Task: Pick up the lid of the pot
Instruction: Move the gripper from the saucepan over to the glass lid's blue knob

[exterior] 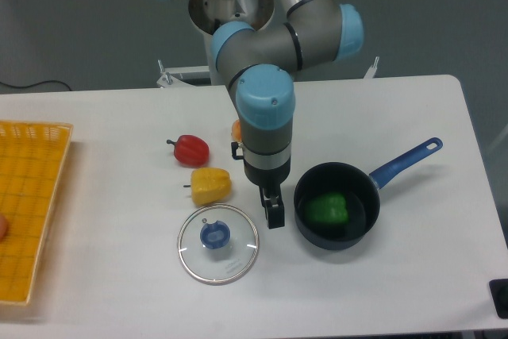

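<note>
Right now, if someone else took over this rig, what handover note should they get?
Gripper: points down between the pot lid and the pot and holds nothing. This view does not show whether the fingers are open or shut.
Pot lid: lies flat on the table, left of the gripper and in front of the yellow pepper, not gripped.
Pot: holds a green pepper.
Done: no grasp yet.
Left: move over the lid's blue knob, grip it, lift.
</note>
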